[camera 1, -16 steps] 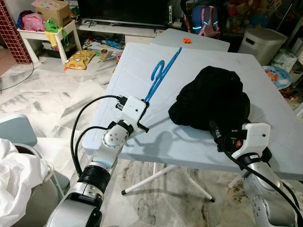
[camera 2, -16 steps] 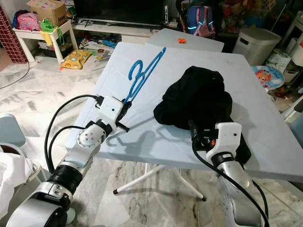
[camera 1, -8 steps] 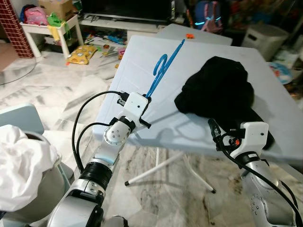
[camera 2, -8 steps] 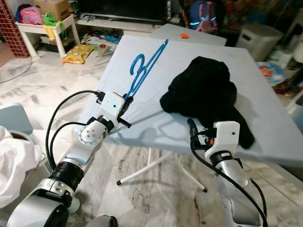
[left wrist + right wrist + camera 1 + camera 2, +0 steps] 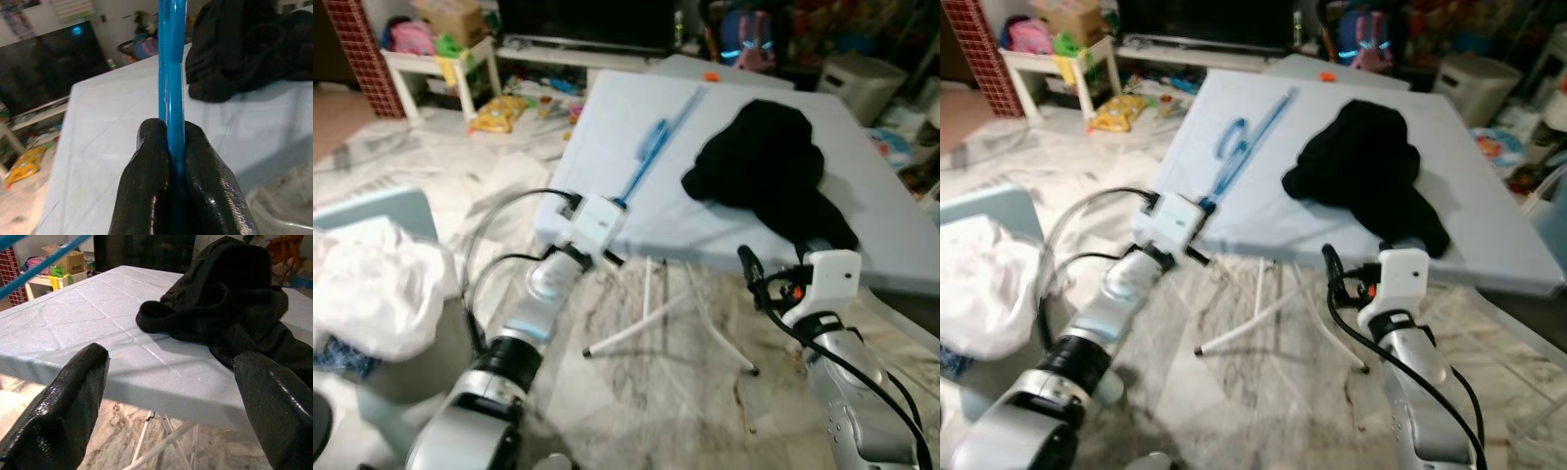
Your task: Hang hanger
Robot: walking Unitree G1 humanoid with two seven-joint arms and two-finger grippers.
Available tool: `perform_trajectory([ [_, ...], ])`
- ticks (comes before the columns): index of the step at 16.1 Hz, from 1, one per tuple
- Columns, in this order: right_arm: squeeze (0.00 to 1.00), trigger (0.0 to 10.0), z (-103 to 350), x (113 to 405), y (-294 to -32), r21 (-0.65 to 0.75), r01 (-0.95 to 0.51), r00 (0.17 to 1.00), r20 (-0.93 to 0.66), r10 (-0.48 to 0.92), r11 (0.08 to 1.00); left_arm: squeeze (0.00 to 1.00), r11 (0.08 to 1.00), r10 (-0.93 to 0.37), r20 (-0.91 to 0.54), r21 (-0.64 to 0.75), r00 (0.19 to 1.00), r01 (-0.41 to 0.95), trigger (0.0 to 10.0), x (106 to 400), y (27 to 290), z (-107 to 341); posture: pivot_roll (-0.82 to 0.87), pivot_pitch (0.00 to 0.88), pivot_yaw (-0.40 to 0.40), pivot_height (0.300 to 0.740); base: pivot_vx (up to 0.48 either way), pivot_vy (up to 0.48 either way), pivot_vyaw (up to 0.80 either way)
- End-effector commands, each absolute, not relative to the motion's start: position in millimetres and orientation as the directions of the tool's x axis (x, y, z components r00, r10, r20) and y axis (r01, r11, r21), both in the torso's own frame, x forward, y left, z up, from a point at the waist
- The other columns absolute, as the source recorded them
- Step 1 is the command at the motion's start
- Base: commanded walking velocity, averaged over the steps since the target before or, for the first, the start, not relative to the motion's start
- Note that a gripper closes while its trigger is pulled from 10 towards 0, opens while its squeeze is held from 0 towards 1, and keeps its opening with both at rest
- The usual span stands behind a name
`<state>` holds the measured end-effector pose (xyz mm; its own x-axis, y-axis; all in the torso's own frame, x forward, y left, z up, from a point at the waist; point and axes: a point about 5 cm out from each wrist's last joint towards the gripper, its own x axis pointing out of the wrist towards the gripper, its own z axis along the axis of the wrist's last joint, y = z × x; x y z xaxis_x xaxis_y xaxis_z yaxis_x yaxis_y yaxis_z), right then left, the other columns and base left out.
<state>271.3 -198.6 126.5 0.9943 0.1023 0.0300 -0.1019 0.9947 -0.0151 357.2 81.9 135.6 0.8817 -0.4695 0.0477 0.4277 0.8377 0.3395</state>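
A blue plastic hanger (image 5: pixel 651 147) stretches from the table's near left corner out over the pale blue table (image 5: pixel 617 117). My left gripper (image 5: pixel 171 161) is shut on the hanger's near end (image 5: pixel 171 73), by the table's corner (image 5: pixel 607 211). A crumpled black garment (image 5: pixel 766 166) lies on the table's right half, also seen as the black garment (image 5: pixel 230 298) in the right wrist view. My right gripper (image 5: pixel 171 396) is open, in front of the table's near edge, empty; its fingers (image 5: pixel 745 262) point at the table.
A white heap of laundry (image 5: pixel 372 294) sits in a basket at my left. The table's white folding legs (image 5: pixel 651 313) stand on a marble floor. Toys, a small white side table (image 5: pixel 431 64) and a dark TV unit line the far wall. A white bin (image 5: pixel 847 73) stands far right.
The camera has pulled back and the view has shifted, so the table looks farther off. My left gripper still holds the hanger. My right gripper has drawn back off the table to in front of its edge.
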Motion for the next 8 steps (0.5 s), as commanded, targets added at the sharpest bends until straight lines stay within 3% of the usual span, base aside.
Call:
perform_trajectory([
  [1, 0.0, 10.0, 125, 270, -206, -0.025, -0.082, 0.996, 0.018, 0.083, 0.996, 0.0, 0.819, -0.503, 0.055, 0.348, 0.862, 0.456, 10.0, 355, 73, 138, 0.04, 0.0, -0.051, 0.74, -0.285, 0.0, 0.0],
  [7, 0.0, 10.0, 121, 268, -214, -0.059, -0.073, 0.997, -0.019, 0.072, 0.996, 0.0, 0.79, -0.533, 0.008, 0.362, 0.846, 0.494, 10.0, 350, 71, 127, 0.03, 0.0, -0.05, 0.74, -0.286, 0.0, 0.0],
  [8, 0.0, 10.0, 121, 268, -215, -0.086, -0.111, 0.994, -0.029, 0.108, 0.99, 0.0, 0.738, -0.588, -0.069, 0.36, 0.806, 0.57, 10.0, 345, 71, 114, 0.03, 0.0, -0.049, 0.74, 0.0, 0.0, 0.0],
])
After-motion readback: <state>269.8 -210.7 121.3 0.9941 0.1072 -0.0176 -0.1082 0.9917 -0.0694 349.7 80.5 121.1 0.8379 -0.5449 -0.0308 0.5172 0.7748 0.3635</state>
